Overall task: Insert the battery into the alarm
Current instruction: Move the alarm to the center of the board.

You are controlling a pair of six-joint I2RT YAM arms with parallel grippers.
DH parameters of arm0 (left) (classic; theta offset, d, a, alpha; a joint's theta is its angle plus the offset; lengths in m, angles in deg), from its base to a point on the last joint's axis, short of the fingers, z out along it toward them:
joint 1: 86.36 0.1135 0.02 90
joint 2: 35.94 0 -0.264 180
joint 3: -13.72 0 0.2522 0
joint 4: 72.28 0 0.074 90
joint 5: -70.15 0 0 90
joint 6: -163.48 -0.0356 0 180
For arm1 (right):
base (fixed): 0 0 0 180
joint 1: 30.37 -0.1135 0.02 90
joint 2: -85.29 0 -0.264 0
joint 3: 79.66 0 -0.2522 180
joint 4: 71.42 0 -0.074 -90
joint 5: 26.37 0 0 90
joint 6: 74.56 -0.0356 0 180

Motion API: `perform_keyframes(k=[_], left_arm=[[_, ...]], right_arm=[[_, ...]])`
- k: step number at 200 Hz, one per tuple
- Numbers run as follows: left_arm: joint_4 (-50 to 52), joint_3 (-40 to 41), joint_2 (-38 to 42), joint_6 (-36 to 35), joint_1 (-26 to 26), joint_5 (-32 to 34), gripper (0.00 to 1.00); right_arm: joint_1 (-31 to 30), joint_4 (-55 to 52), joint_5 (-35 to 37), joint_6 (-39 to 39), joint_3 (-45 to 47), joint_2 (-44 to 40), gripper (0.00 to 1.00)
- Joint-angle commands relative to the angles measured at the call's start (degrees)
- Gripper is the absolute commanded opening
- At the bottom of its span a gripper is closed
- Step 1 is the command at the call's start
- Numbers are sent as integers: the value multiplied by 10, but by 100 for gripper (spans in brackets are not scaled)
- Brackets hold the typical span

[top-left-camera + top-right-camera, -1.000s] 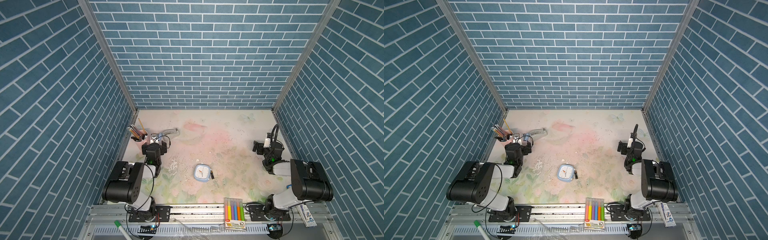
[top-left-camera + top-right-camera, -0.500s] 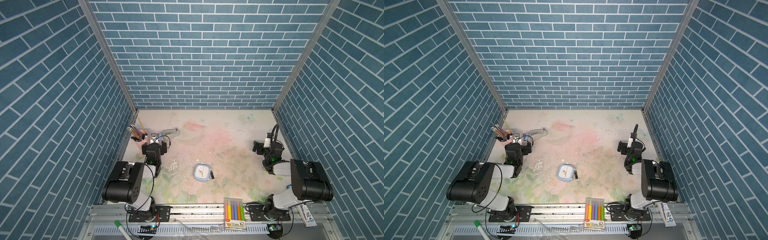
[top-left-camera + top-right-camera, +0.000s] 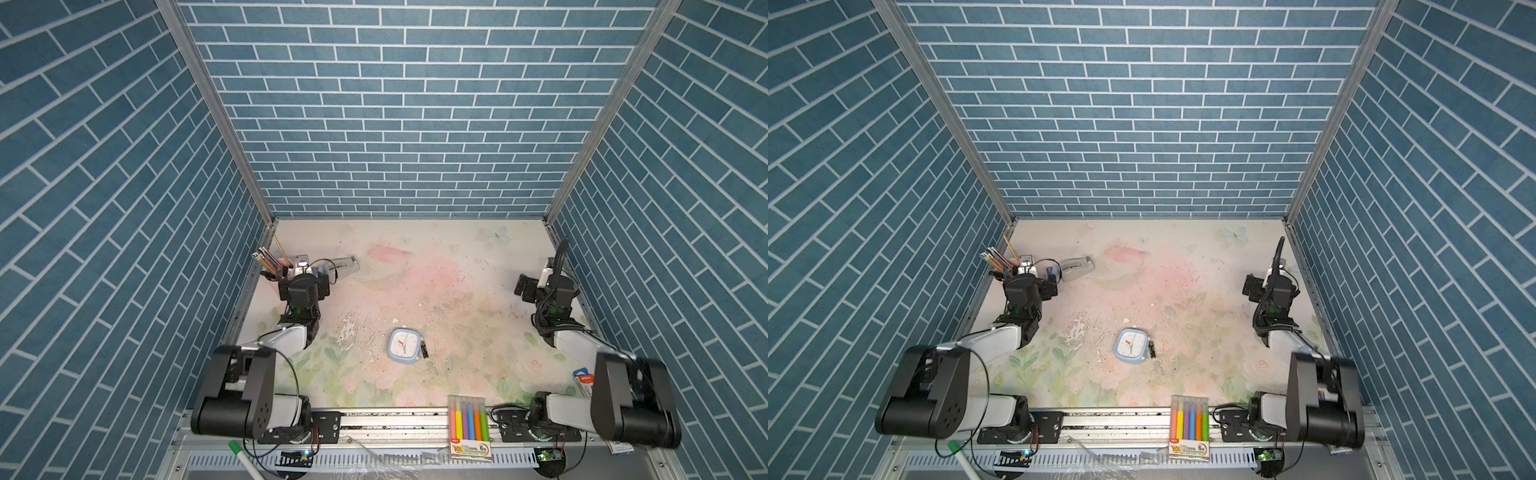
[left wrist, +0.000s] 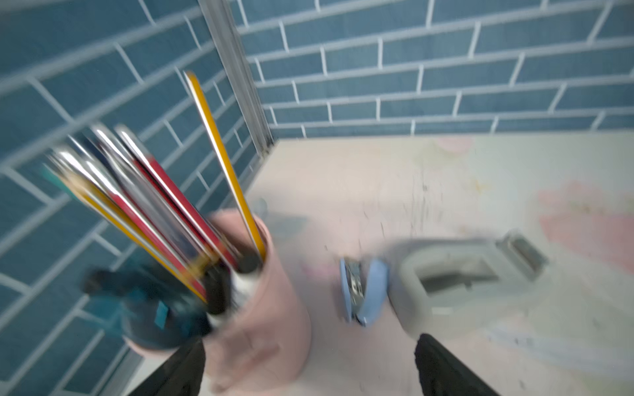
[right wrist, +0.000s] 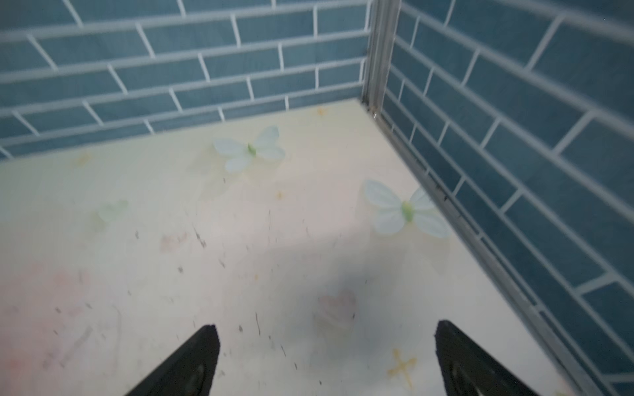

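Note:
The alarm (image 3: 404,347) (image 3: 1131,347), a light-blue rounded-square clock, lies dial up near the middle front of the floral table in both top views. The battery (image 3: 424,350) (image 3: 1152,350), small and black, lies against the alarm's right side. My left gripper (image 3: 307,272) (image 4: 310,346) is open at the far left, well away from the alarm. The pink pencil cup stands just ahead of its left finger. My right gripper (image 3: 538,278) (image 5: 326,332) is open over bare table near the right wall, with nothing between its fingers.
A pink pencil cup (image 4: 260,308) (image 3: 277,266), a blue stapler (image 4: 363,291) and a grey tape dispenser (image 4: 463,277) (image 3: 343,266) crowd the left gripper. A highlighter pack (image 3: 469,424) lies on the front rail. Brick walls enclose three sides.
Only my arms have shifted in the top views. The left wrist view is smeared by motion.

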Motion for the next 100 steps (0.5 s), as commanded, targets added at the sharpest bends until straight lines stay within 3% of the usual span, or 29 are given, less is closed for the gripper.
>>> perform_keyframes(k=[1, 15, 24, 31, 38, 71, 88, 100], left_arm=[[244, -64, 74, 94, 0, 76, 91], [344, -86, 116, 162, -1, 56, 89], [389, -89, 137, 189, -9, 43, 89], [433, -104, 152, 209, -16, 37, 88], [478, -116, 169, 223, -20, 23, 88], [642, -152, 261, 254, -40, -67, 88], [676, -153, 300, 263, -82, -143, 85], [681, -149, 306, 286, -143, -172, 85]], right_arm=[[-3, -174, 40, -139, -24, -105, 99], [1, -187, 124, -277, 35, -143, 99], [5, -221, 94, -263, 33, -145, 90], [-1, -294, 80, -255, -7, -126, 79], [-14, -371, 83, -257, -54, -95, 74], [-132, -660, 214, -299, -258, -18, 83], [-141, -624, 151, -285, -239, -56, 77], [-140, -561, 5, -281, -195, -99, 75]])
